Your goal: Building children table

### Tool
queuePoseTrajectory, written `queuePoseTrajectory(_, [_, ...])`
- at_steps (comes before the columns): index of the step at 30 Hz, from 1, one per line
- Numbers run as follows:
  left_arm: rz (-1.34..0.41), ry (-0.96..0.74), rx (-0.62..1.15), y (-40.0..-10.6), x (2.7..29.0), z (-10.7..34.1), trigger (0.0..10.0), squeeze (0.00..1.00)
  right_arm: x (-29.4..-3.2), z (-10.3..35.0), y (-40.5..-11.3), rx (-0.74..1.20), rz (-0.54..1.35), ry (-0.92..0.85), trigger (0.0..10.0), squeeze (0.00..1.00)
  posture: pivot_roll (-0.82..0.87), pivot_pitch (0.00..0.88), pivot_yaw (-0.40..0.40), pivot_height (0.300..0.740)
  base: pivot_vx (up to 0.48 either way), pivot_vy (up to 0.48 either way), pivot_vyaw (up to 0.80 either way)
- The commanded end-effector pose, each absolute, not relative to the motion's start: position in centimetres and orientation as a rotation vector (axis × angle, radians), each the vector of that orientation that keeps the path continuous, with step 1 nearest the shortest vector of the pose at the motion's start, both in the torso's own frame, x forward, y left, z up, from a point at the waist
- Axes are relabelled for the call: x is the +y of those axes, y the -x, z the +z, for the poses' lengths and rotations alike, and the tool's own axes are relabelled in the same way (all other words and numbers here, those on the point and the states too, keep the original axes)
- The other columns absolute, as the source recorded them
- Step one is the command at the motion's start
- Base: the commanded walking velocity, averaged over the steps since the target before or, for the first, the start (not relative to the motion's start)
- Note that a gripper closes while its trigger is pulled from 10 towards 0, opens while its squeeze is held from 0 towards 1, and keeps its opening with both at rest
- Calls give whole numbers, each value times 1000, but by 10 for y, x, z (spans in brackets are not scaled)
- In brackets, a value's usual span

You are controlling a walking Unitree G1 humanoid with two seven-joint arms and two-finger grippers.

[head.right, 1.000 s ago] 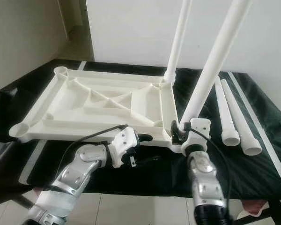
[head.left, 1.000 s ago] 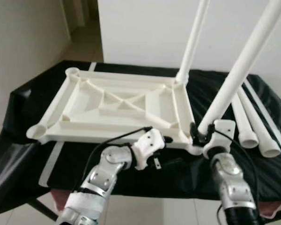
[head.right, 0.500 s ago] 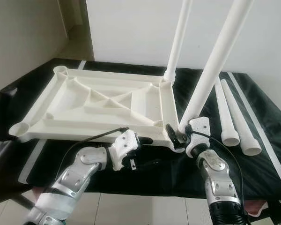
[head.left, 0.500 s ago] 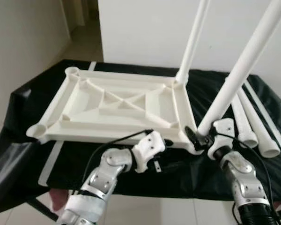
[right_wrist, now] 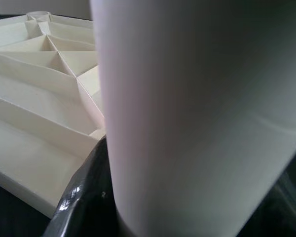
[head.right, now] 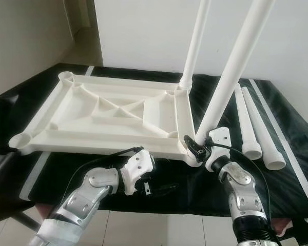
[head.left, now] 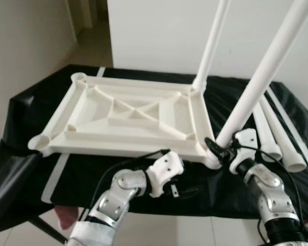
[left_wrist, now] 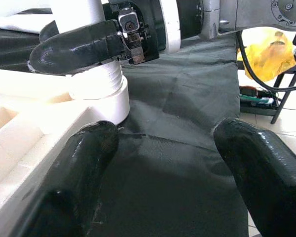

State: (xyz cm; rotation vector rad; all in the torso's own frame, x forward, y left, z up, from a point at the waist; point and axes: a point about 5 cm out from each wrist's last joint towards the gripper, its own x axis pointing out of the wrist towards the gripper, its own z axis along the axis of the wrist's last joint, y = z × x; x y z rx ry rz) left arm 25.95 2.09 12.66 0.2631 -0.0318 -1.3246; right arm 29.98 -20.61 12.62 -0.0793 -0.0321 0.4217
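Note:
The white tabletop (head.left: 118, 149) lies upside down on a black-covered table. One white leg (head.left: 211, 46) stands in its far right corner socket. A second leg (head.left: 256, 87) rises tilted from the near right corner socket (left_wrist: 101, 101). My right gripper (head.left: 220, 151) is shut on the second leg's base; one black finger (left_wrist: 79, 47) wraps around it. The same leg (right_wrist: 197, 113) looms close in the right wrist view, beside the ribbed underside (right_wrist: 39, 89). My left gripper (left_wrist: 163, 163) hovers open over the black cloth, just in front of that corner, holding nothing.
Two loose white legs (head.left: 271, 134) (head.left: 290, 148) lie on the cloth to the right of the tabletop. The table's near edge (head.left: 195, 210) runs just below my wrists. A yellow bag (left_wrist: 271, 49) and a dark stand sit on the floor beyond the table.
My left gripper has dropped back toward the table's near edge. My right forearm has swung to the right while its gripper stays on the leg's base.

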Motion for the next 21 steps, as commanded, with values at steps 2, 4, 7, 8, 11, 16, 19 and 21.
queuePoseTrajectory(2, [-1295, -265, -17, -258, 21, 124, 10000, 0, -203, 118, -296, -8, 437, 72, 0, 0, 37, 0, -69, 740, 0, 0, 0])
queuePoseTrajectory(4, [-1295, -264, -16, -258, 21, 125, 10000, 0, -202, 117, -296, -6, 435, 68, 0, 0, 37, 0, -69, 740, 0, 0, 0])
queuePoseTrajectory(7, [-1296, -264, -15, -257, 22, 125, 10000, 0, -201, 116, -295, -2, 416, 59, 6980, 0, 34, 0, -64, 740, 0, 0, 0])
queuePoseTrajectory(8, [-1296, -265, -14, -258, 22, 125, 10000, 0, -202, 116, -296, -3, 397, 54, 10000, 0, 31, 0, -62, 740, 0, 0, 0])
queuePoseTrajectory(11, [-1295, -271, -13, -259, 24, 125, 10000, 0, -202, 117, -297, -8, 359, 42, 10000, 0, 27, 0, -58, 740, 0, 0, 0])
queuePoseTrajectory(16, [-1288, -281, -6, -262, 26, 124, 10000, 0, -197, 112, -297, 8, 286, 5, 10000, 0, 20, 0, -53, 740, 0, 0, 0])
queuePoseTrajectory(19, [-1283, -273, -9, -264, 27, 127, 10000, 0, -190, 111, -296, 18, 178, -28, 10000, 0, 17, 0, -52, 740, 0, 0, 0])
queuePoseTrajectory(21, [-1282, -270, -11, -264, 27, 128, 10000, 0, -188, 111, -296, 20, 155, -48, 10000, 0, 17, 0, -52, 740, 0, 0, 0])
